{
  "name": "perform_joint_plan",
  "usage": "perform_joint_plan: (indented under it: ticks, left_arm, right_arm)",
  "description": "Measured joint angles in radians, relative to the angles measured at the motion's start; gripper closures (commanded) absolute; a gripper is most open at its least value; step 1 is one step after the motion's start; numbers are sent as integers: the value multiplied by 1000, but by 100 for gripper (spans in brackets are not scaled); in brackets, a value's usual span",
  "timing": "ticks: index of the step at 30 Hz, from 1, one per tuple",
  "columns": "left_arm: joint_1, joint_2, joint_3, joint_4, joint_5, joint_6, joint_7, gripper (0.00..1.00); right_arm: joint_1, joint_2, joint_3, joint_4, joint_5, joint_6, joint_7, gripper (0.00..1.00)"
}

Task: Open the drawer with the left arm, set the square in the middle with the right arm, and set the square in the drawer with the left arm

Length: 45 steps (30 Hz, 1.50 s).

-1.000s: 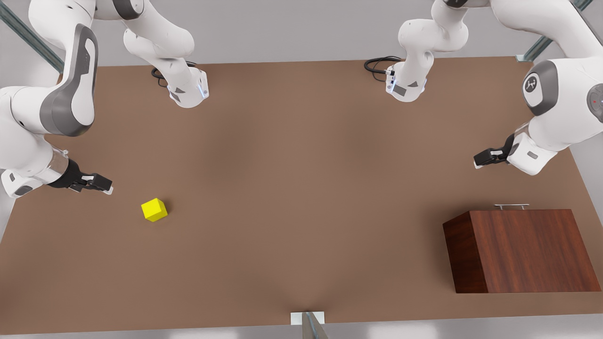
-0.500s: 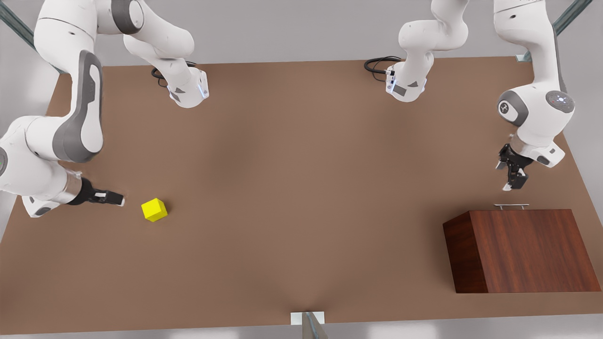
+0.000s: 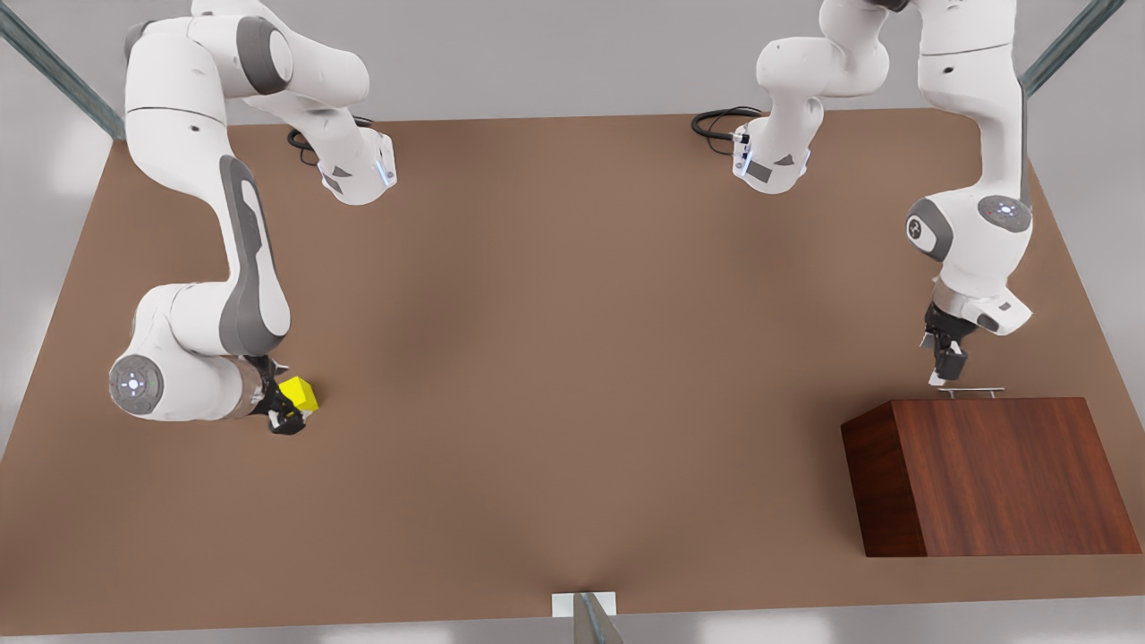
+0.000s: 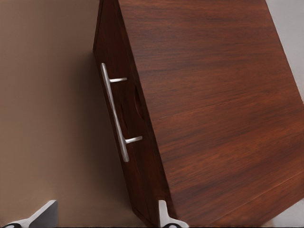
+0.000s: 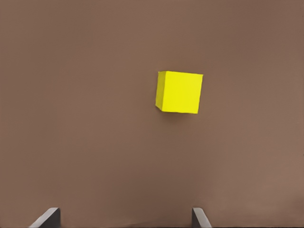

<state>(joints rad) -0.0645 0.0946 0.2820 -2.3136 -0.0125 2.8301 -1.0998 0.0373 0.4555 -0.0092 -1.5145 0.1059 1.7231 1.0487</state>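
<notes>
Over on the front view's right, the left pincer (image 3: 946, 368) hangs spread wide just above the thin silver handle (image 3: 971, 391) of the shut drawer (image 4: 124, 118). That bar is so slim and sits so close to the wooden box (image 3: 993, 474) that a slightly off descent could, I'd guess, knock a fingertip (image 4: 164, 216) against the box instead of straddling the bar. On the other side the right pincer (image 3: 284, 413) hovers, also spread, over the yellow cube (image 5: 179, 91) on the table (image 3: 572, 358), and since the cube sits turned and off-centre between the tips, closing now might nudge or spin it away rather than catch it.
</notes>
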Motion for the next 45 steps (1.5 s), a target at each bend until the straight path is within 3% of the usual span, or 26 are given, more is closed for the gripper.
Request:
perform_joint_plan:
  ticks: [5, 15, 18, 25, 28, 30, 45]
  left_arm:
    - [79, 36, 0, 21, 25, 17, 0, 0]
    - [157, 121, -4, 75, 8, 48, -12, 0]
    - [158, 134, -9, 74, 2, 62, -13, 0]
    - [167, 175, -11, 89, -7, 95, -12, 0]
    - [169, 196, -11, 91, -9, 96, -12, 0]
    - [171, 204, -11, 104, -8, 97, -12, 0]
    - [171, 205, -26, 99, -11, 53, -12, 0]
  right_arm:
    - [-3, 6, -5, -63, 3, -3, 40, 0]
    - [-83, 49, -14, -139, -16, 195, -45, 0]
    - [-111, -17, -11, -333, 4, 405, -129, 0]
    - [-166, 7, -11, -343, 82, 427, -342, 0]
    - [-179, 38, -14, -351, 84, 438, -332, 0]
    - [-188, 18, -9, -427, 84, 544, -347, 0]
    - [-177, 27, -6, -472, 86, 602, -281, 0]
